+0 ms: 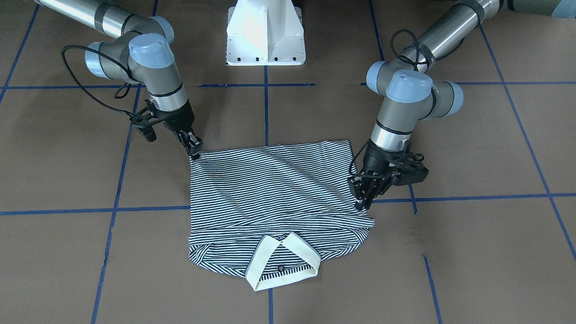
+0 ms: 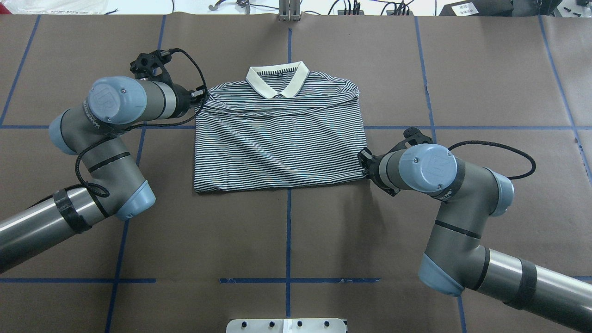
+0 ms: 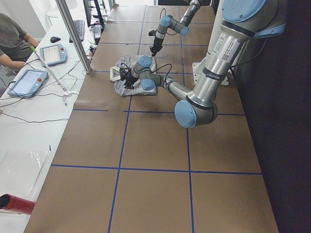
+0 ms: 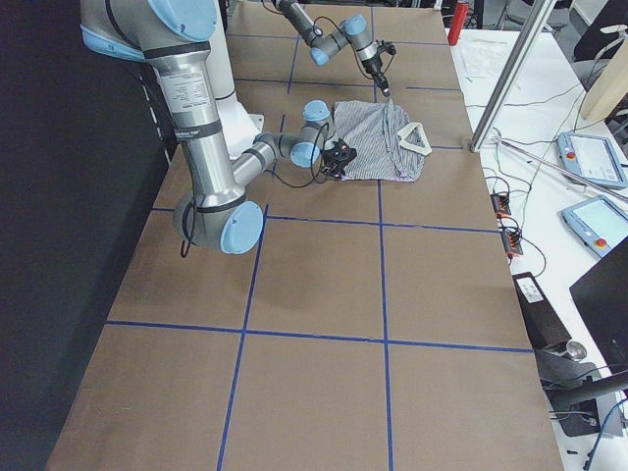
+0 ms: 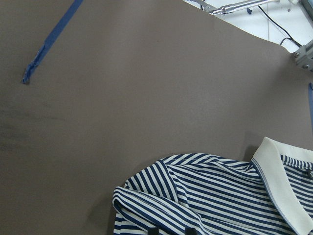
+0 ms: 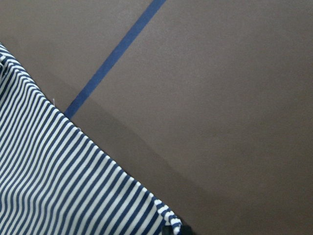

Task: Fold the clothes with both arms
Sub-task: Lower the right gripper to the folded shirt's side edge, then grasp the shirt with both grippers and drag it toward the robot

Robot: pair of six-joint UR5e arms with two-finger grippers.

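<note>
Brown paper covers the table [image 1: 472, 270], crossed by blue tape lines [image 1: 472, 197]. Seen from across it, the striped polo shirt [image 1: 270, 189] lies flat near the middle as a squat rectangle. Its cream collar [image 1: 297, 252] is on the side away from the robot's white pedestal base [image 1: 265, 36]. The right gripper [image 1: 194, 150] is down at the shirt corner nearest the base, jaws closing on the fabric. The left gripper [image 1: 363, 200] points down at the opposite side edge, closer to the collar end, just above the cloth.

From over the robot's shoulders, the left gripper sits at the shirt's shoulder, near the collar. The right gripper is at the near corner on the other side. Both arms lie low and wide, one on each side of the shirt.

From the table's left end the shirt is far off between the two arms, too small to judge any grip. A person [image 3: 12, 36] sits at a white bench with tablet-like screens [image 3: 53, 53]. The right-end view shows much the same.

On the left wrist camera, the shoulder fold and collar fill the lower right. Two dark fingertips [image 5: 154, 230] barely show at the bottom edge, and they are partly open above the stripes. The right wrist camera shows the shirt corner running down into the jaws, about to be gripped there.
</note>
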